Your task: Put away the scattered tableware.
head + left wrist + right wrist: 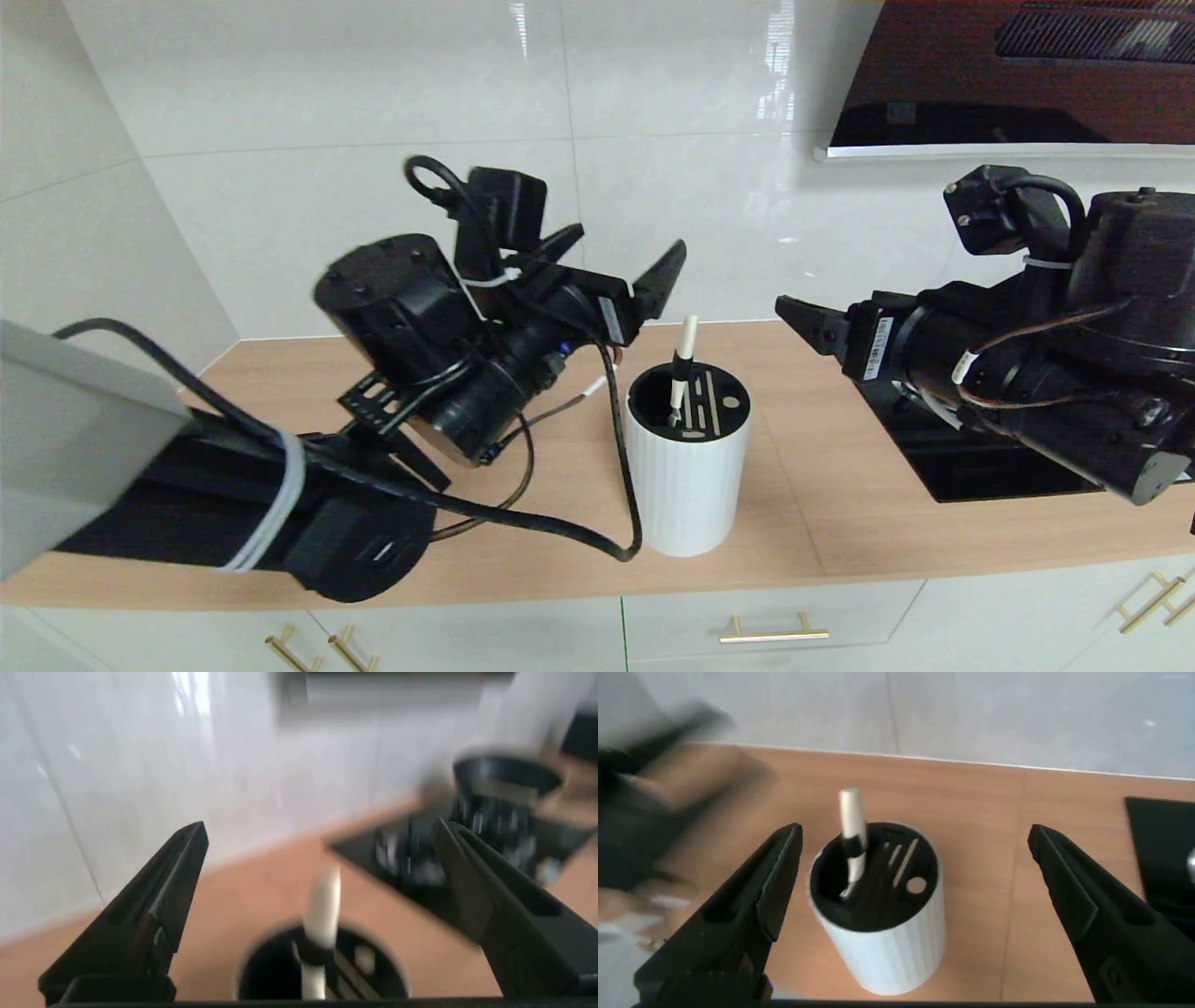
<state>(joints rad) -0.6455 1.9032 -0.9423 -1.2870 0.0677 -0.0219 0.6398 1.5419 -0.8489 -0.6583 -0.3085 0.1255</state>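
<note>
Head view is showing you the left gripper hanging above the wooden countertop, up and to the left of the white ribbed holder. Its fingers are standing spread wide and gripping nothing. In the left wrist view that gripper is looking down on the holder's dark top, with the utensil's pale handle between the two fingers but apart from both.

You are seeing the left arm's black cable drooping onto the counter and curling against the holder's lower left side.

The holder is standing upright near the front edge of the counter, between the two arms. One utensil, with a white handle and a dark band, is sitting in a slot of the black insert and leaning slightly, its handle end poking above the rim.

To the right, the right gripper is hovering beside the holder, also with fingers wide apart and empty. Beneath that arm a black cooktop is lying flush in the counter, and a blurred dark pot is sitting on it. A dark range hood is hanging on the white tiled wall above. Below the counter, white drawers are showing gold handles.
</note>
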